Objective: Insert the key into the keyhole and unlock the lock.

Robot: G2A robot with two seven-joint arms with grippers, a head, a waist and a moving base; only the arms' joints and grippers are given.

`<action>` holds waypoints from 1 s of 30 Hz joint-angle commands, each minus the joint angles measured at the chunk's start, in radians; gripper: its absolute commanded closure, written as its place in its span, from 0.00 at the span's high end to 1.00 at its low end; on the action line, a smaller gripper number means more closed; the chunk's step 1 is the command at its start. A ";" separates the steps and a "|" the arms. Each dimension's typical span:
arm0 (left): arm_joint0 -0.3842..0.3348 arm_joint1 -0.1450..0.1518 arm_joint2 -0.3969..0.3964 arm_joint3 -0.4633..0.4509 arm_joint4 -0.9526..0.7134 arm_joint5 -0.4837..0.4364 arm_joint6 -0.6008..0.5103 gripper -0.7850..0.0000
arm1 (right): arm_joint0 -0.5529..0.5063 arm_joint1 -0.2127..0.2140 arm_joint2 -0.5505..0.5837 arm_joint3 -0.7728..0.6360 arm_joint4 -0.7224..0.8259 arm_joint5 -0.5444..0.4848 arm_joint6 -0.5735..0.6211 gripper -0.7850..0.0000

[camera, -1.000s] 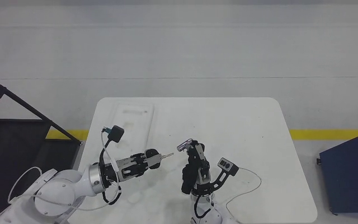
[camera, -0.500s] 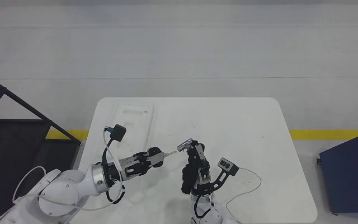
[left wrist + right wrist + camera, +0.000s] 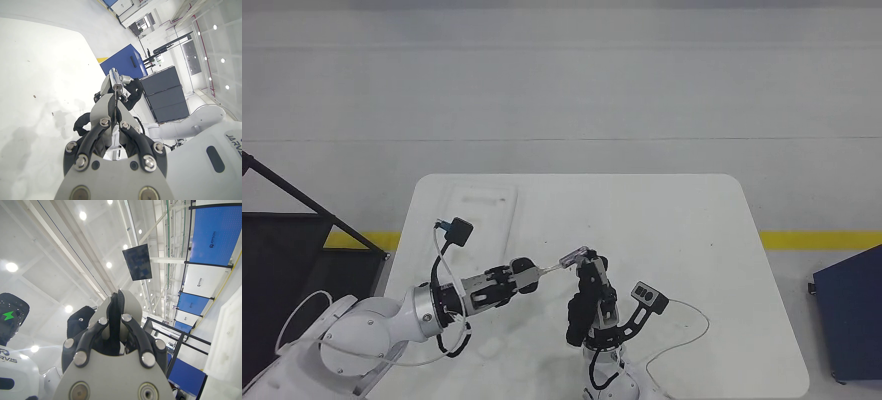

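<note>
1. Key point(image 3: 115, 94) — seen edge-on, with its head pinched between the black pads of the left gripper point(image 3: 114, 103). That gripper is clamped tight on it. The blade points straight at the lock.
2. Lock point(image 3: 115, 78) — a silver padlock held up off the table, its round cylinder face turned toward the left wrist camera. The keyhole point(image 3: 117, 87) shows as a small slot in that face.
3. The key tip meets the keyhole. I can't tell how deep it sits.
4. Right gripper point(image 3: 115, 298) — fingers closed, black pads pressed together, aimed up at the ceiling. In the top view the lock sits at its fingertips, so it is gripping the lock.
5. Top view: the two grippers meet tip to tip above the near-middle of the table point(image 3: 692, 230). The left arm comes in low from the left, and the right arm stands upright near the front edge.
6. A white tray point(image 3: 480, 205) lies flat at the far-left of the table, well apart from both grippers.
7. Off the table, a blue cabinet point(image 3: 852, 310) stands on the floor to the right. A yellow floor line point(image 3: 822, 240) runs behind the table, and a black frame point(image 3: 292, 195) stands at the left.
</note>
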 commanded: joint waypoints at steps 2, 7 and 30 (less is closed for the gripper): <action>-0.005 -0.004 0.003 0.000 0.001 0.001 -0.004 0.00 | 0.000 0.000 0.000 0.000 0.000 0.000 0.000 0.00; -0.007 -0.011 0.004 0.000 0.004 0.003 -0.008 0.00 | 0.000 0.000 0.000 0.000 0.000 0.000 0.000 0.00; 0.042 -0.034 -0.038 -0.048 0.114 0.031 -0.006 0.00 | 0.000 0.000 0.000 0.000 0.000 0.000 0.000 0.00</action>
